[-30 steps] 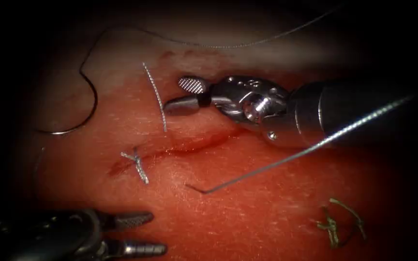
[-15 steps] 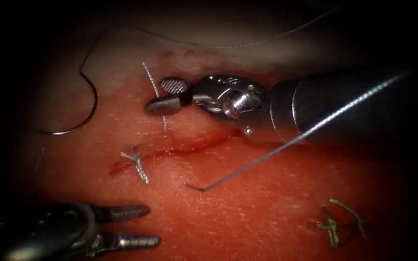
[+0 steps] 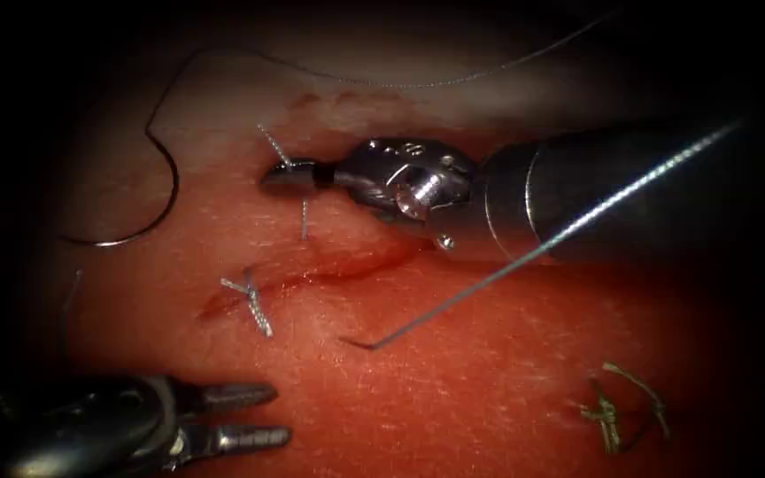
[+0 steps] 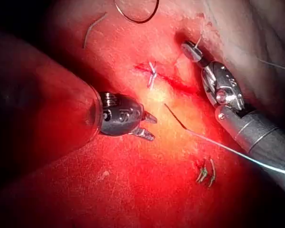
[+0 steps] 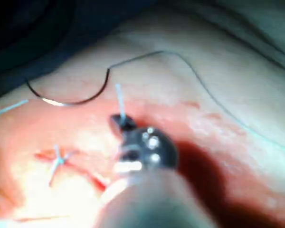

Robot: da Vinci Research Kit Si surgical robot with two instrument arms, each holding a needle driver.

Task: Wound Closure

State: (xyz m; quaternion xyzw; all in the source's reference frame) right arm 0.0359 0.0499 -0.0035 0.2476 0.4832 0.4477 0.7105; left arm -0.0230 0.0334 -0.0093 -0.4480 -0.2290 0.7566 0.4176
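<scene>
My right tool [image 3: 278, 177] comes in from the right, above the cut [image 3: 338, 268], with its jaws shut on the short tail of a thread [image 3: 304, 221] [image 5: 118, 97] that comes out of the tissue. The curved needle [image 3: 173, 190] [image 4: 137, 20] [image 5: 85, 100] lies free on the tissue at the upper left, outside the tissue and held by neither tool. Its thread [image 3: 400, 86] runs off toward the upper right. My left tool [image 3: 281, 413] [image 4: 149, 127] sits low at the left with its jaws apart and nothing between them. A tied stitch [image 3: 254, 305] [image 4: 152, 76] crosses the left end of the cut.
A long strand of thread [image 3: 506, 267] slants from the upper right across my right tool's shaft and ends on the tissue below the cut. Greenish cut ends of thread [image 3: 611, 414] [image 4: 205, 173] lie at the lower right. Red fluid wets the tissue around the cut.
My right tool slid left to the short thread tail and its jaws closed on it. My left tool stayed put, its jaws a little narrower.
</scene>
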